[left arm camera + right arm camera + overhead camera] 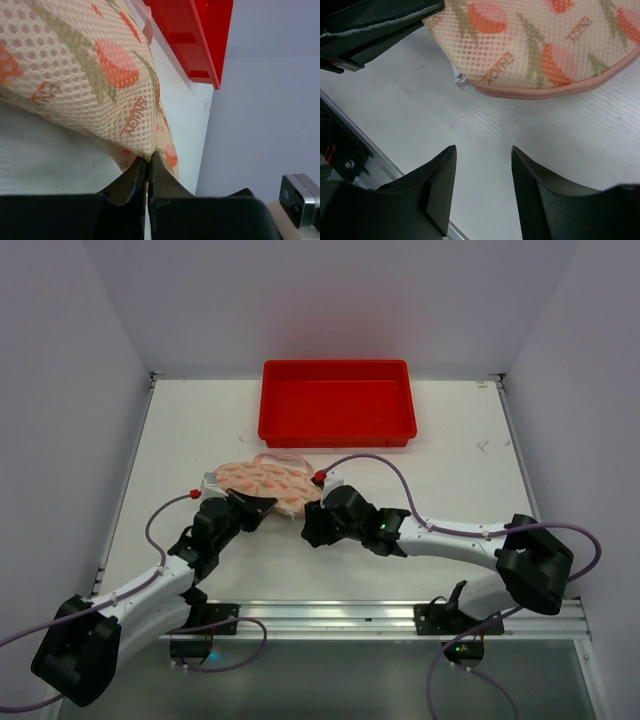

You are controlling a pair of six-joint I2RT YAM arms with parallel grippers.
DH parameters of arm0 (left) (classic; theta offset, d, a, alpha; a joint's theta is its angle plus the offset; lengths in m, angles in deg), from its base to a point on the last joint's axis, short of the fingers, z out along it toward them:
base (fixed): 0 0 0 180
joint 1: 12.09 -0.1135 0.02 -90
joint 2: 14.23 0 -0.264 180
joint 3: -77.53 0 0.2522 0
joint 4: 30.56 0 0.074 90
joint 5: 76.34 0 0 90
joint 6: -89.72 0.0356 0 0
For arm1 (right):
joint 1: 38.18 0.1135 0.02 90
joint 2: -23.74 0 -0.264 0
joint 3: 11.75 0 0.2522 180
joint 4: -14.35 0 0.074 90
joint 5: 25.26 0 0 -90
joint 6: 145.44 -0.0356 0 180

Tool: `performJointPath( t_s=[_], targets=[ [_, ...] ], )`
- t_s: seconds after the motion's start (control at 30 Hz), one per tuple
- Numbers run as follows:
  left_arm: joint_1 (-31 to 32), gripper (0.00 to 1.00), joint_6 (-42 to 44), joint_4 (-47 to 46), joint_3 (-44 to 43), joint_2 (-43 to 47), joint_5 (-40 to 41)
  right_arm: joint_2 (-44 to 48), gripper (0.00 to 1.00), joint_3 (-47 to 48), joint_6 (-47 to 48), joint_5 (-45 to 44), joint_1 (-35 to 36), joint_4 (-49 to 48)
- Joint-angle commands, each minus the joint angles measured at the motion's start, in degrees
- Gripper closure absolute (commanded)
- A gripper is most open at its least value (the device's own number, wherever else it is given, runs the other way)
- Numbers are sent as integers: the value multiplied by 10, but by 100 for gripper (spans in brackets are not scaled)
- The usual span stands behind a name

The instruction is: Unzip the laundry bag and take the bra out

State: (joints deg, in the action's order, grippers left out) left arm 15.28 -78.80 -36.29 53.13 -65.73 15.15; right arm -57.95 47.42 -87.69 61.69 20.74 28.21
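Note:
The laundry bag (pixel 262 480) is a cream mesh pouch with salmon print and a pink rim, lying on the table in front of the red tray. My left gripper (pixel 262 506) is shut on the bag's near edge (pixel 145 150), pinching the mesh. My right gripper (pixel 312 530) is open and empty just right of the bag's near end. In the right wrist view its jaws (pixel 482 152) stand apart over bare table, below the pink zip rim (pixel 540 92) and a small metal zip pull (pixel 461 81). The bra is hidden.
A red plastic tray (pixel 337 400) stands at the back centre, also in the left wrist view (pixel 195 35). White walls enclose the table on three sides. A metal rail (pixel 400 615) runs along the near edge.

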Motion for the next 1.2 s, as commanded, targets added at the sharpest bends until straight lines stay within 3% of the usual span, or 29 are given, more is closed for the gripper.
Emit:
performJointPath(
  t_s=[0.0, 0.37, 0.77, 1.17],
  targets=[
    [7, 100, -46, 44, -41, 11, 26, -14, 50, 45, -26, -104, 31, -3],
    [13, 100, -57, 72, -66, -10, 18, -67, 48, 93, -69, -191, 51, 16],
    [22, 100, -78, 73, -85, -38, 37, -102, 59, 135, -102, -234, 71, 40],
    [34, 100, -81, 74, -105, -47, 36, -132, 62, 159, -125, -275, 71, 65]
  ],
)
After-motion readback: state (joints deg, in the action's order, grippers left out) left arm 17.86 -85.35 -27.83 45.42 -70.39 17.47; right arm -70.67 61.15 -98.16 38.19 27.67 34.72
